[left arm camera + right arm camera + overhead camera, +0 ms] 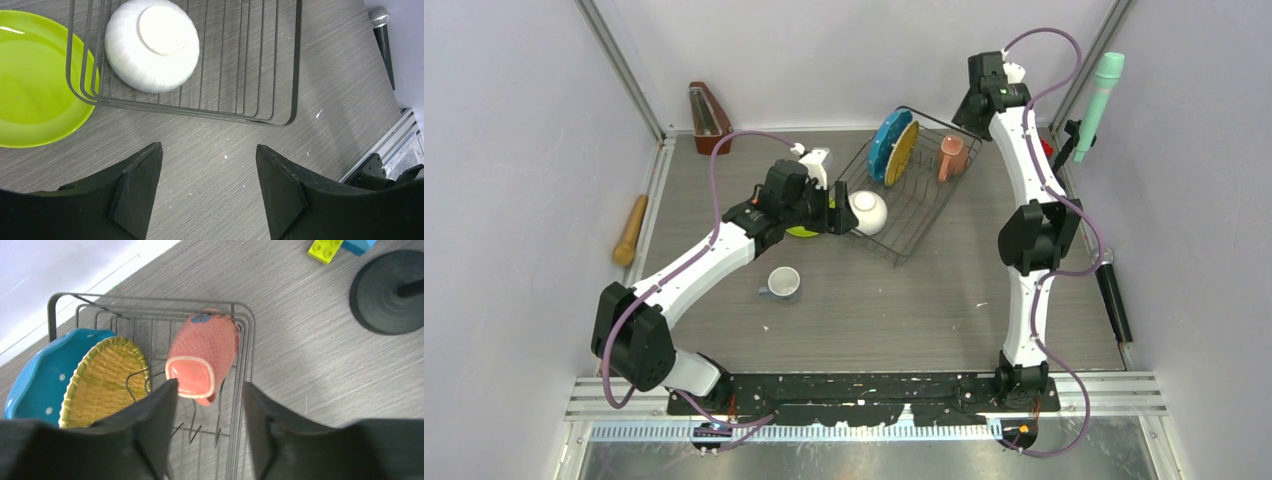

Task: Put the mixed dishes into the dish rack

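Note:
The black wire dish rack (914, 215) stands at the back middle. A blue white-dotted plate (885, 143), a yellow woven-look plate (904, 152) and a pink mug (952, 158) stand in its far end. A white bowl (869, 212) lies upside down in its near end. The lime-green plate (802, 232) lies on the table against the rack's left corner, mostly under my left gripper (839, 218). That gripper is open and empty above the table (209, 150), just short of the rack (295, 60), bowl (152, 45) and plate (35, 85). The pale mug (782, 283) stands on the table. My right gripper (969, 110) is open above the pink mug (205, 352).
A wooden metronome (709, 115) stands at the back left. A wooden pin (631, 230) lies at the left edge. A teal microphone (1099, 100) and a black microphone (1114, 300) are at the right wall. Toy bricks (326, 249) and a black round base (387, 292) sit right of the rack.

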`<state>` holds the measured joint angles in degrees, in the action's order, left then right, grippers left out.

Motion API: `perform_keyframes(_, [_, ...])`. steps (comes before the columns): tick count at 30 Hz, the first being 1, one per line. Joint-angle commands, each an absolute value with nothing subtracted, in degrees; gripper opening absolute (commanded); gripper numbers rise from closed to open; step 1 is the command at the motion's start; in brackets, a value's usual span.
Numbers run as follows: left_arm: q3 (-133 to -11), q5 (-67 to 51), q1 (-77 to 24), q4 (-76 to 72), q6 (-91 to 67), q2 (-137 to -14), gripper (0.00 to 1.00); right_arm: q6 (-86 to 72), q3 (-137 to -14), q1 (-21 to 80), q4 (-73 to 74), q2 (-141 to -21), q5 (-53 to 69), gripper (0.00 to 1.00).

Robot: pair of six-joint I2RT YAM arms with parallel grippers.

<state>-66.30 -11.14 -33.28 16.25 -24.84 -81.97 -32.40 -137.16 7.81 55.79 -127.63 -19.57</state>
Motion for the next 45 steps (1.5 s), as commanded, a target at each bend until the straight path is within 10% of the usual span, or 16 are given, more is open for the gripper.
perform_keyframes(1, [-68.2,-11.47,-33.51,16.03,-24.27,-81.38,0.71,-30.75,-131.53,8.87,54.17,-122.16,-16.97,0.37])
perform_keyframes(5, [-68.17,-11.52,-33.52,16.22,-24.26,-81.25,0.71,-32.2,-128.88,8.88,53.59,-122.01,-14.23,0.13])
perform_keyframes(23, [-68.15,-11.1,-33.49,16.95,-23.52,-81.85,0.72,-34.71,-136.38,7.66,49.84,-132.9,-15.32,0.02])
perform_keyframes(35, [-68.61,-9.98,-33.56,17.96,-22.92,-82.59,0.72,-34.97,-136.22,5.45,46.85,-134.64,-20.46,0.01])
perform_keyframes(45, [-70.95,-5.63,-31.87,23.36,-21.99,-81.56,0.75,-32.73,-133.58,6.78,46.82,-125.86,-17.95,0.25])
